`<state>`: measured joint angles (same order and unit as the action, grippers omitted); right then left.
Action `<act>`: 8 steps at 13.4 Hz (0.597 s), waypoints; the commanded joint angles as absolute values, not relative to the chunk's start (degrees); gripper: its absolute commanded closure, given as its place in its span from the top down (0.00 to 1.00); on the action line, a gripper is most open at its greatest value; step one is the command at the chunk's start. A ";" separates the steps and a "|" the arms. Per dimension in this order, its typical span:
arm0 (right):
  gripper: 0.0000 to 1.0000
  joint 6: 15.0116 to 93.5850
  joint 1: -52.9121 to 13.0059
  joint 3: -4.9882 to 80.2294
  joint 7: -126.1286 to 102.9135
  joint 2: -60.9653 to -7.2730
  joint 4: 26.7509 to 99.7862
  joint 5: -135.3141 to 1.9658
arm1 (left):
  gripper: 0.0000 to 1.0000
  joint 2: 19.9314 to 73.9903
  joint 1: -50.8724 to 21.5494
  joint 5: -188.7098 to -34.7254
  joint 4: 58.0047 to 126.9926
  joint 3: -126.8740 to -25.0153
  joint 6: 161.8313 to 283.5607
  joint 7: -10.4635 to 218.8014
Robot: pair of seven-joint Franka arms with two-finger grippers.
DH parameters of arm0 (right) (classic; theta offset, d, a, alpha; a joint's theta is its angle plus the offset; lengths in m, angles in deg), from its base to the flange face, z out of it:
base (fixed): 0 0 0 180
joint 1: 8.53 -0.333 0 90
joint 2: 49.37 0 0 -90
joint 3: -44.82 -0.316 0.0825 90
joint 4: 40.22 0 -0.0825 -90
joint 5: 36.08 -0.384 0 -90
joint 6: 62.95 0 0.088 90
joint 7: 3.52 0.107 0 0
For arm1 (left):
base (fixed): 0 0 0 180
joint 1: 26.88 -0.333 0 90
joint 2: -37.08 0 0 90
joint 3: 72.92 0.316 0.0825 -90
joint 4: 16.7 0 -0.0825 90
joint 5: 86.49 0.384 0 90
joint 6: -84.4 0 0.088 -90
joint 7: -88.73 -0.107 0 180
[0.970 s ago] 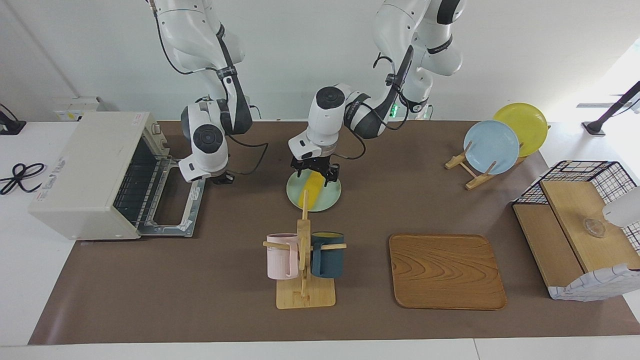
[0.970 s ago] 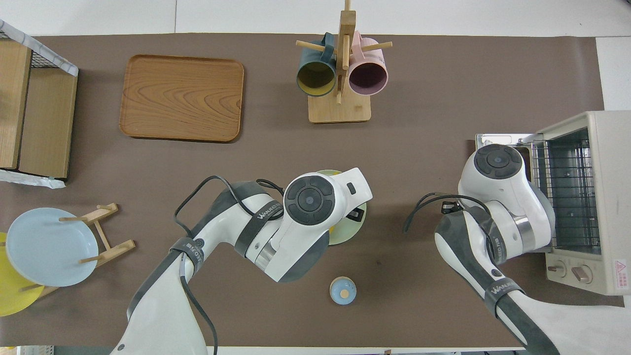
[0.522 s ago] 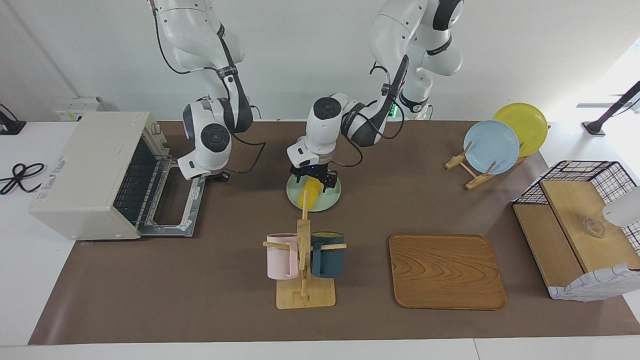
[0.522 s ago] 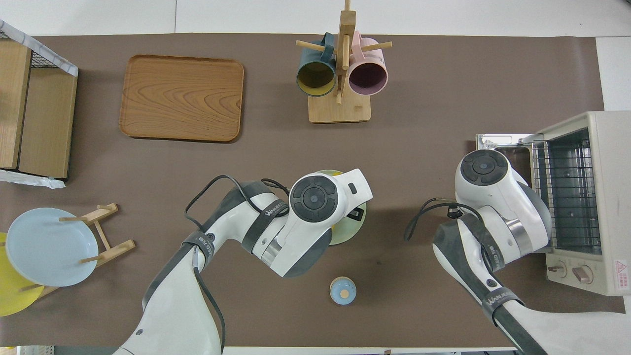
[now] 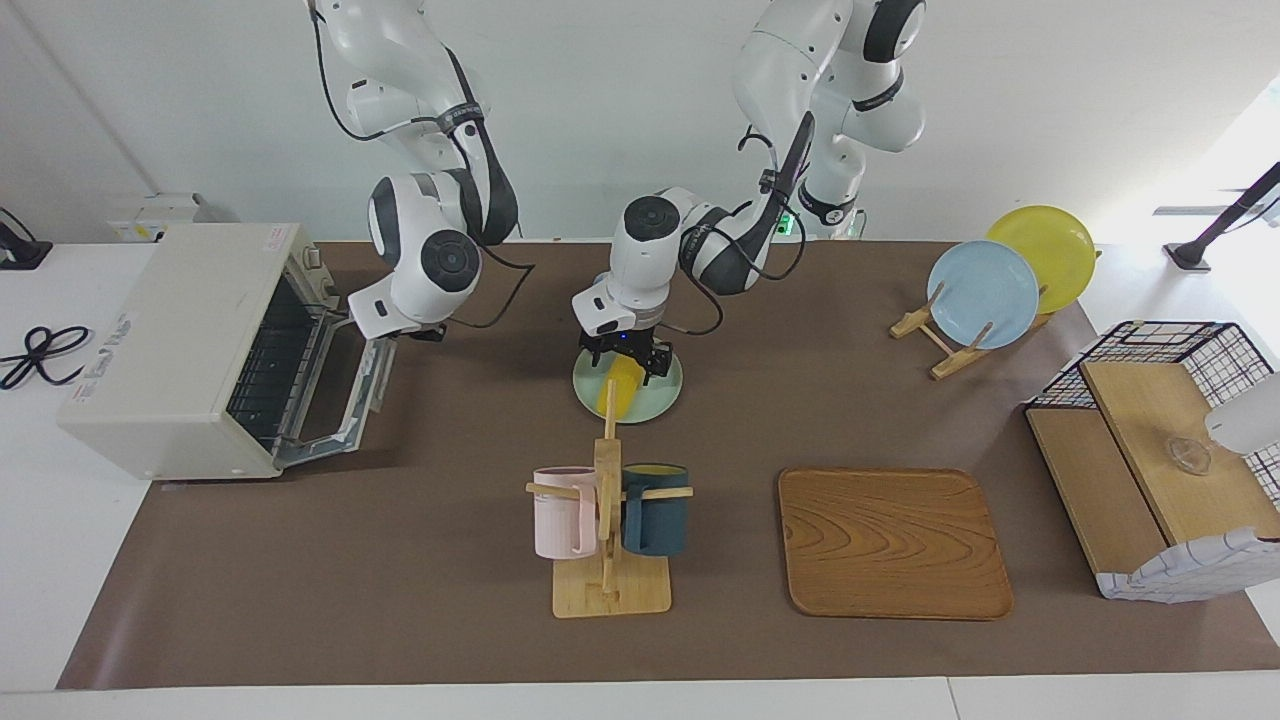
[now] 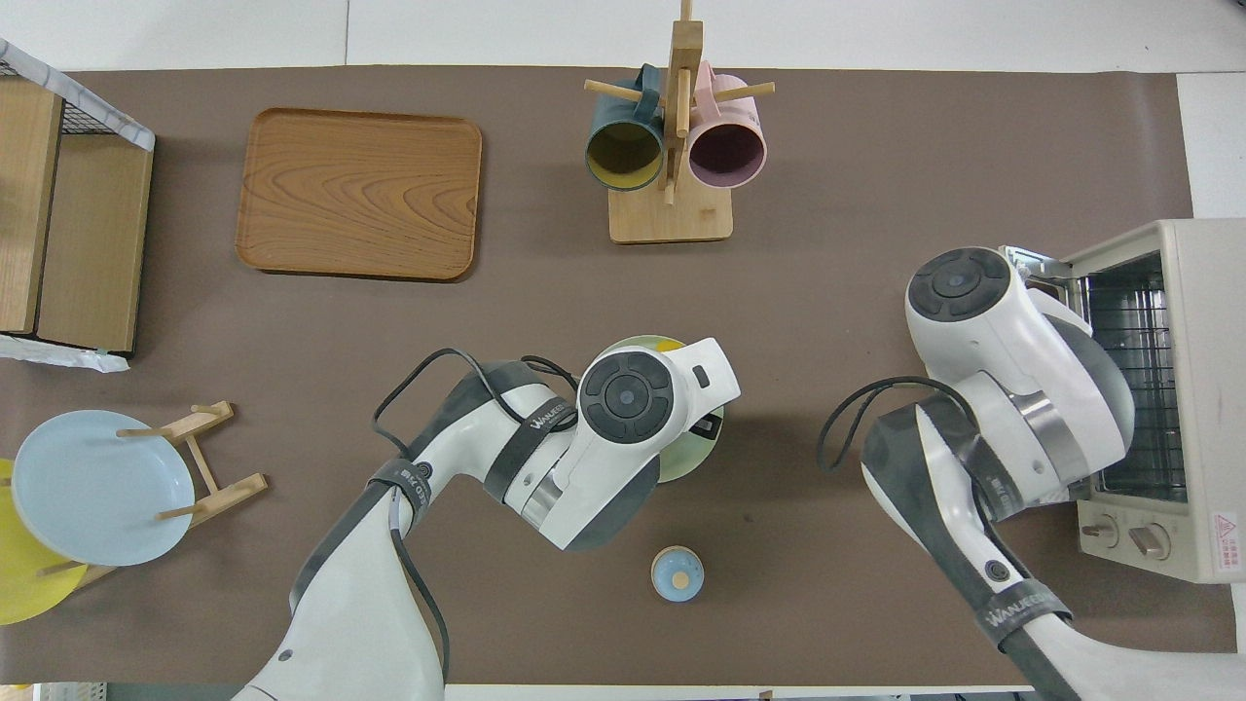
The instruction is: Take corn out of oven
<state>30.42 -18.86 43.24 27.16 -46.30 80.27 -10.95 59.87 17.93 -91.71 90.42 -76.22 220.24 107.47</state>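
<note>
The yellow corn (image 5: pixel 618 392) lies on a pale green plate (image 5: pixel 662 396) in the middle of the table, outside the oven (image 5: pixel 170 340). My left gripper (image 5: pixel 623 360) is low over the end of the corn nearer the robots. A tip of the corn shows past my left hand in the overhead view (image 6: pixel 668 344). My right gripper (image 5: pixel 415 334) is at the top edge of the oven door (image 5: pixel 345 395), which stands half raised. The oven's wire rack (image 6: pixel 1134 380) shows bare. In the overhead view both grippers are hidden under their arms.
A wooden mug rack (image 5: pixel 605 520) with a pink and a dark blue mug stands farther from the robots than the plate. A wooden tray (image 5: pixel 890 540), a rack with a blue and a yellow plate (image 5: pixel 985 290), and a wire basket (image 5: pixel 1150 450) lie toward the left arm's end. A small blue round thing (image 6: pixel 677 572) sits near the robots.
My right arm has lifted and the oven door has swung up from flat to half raised. My left gripper has sunk lower over the corn, covering more of it.
</note>
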 commanded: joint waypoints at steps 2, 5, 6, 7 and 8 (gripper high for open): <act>0.00 26.09 -16.36 44.11 17.51 -51.38 79.22 -9.10 | 0.69 60.10 19.00 -90.80 91.14 -75.29 222.12 107.80; 0.00 25.47 -10.65 44.03 7.24 -54.73 79.57 -9.19 | 0.46 60.10 19.00 -90.89 91.14 -75.29 222.13 109.11; 0.00 25.56 -8.98 44.03 4.94 -55.17 79.57 -9.19 | 0.32 60.10 19.00 -90.89 90.88 -75.29 221.69 109.64; 0.00 25.56 -7.84 44.03 3.35 -55.35 79.57 -9.19 | 0.20 60.10 18.91 -90.89 90.53 -75.29 221.08 111.04; 0.00 25.82 -6.78 44.03 2.29 -55.52 79.57 -9.19 | 0.07 59.67 18.65 -90.89 90.35 -75.20 220.55 112.36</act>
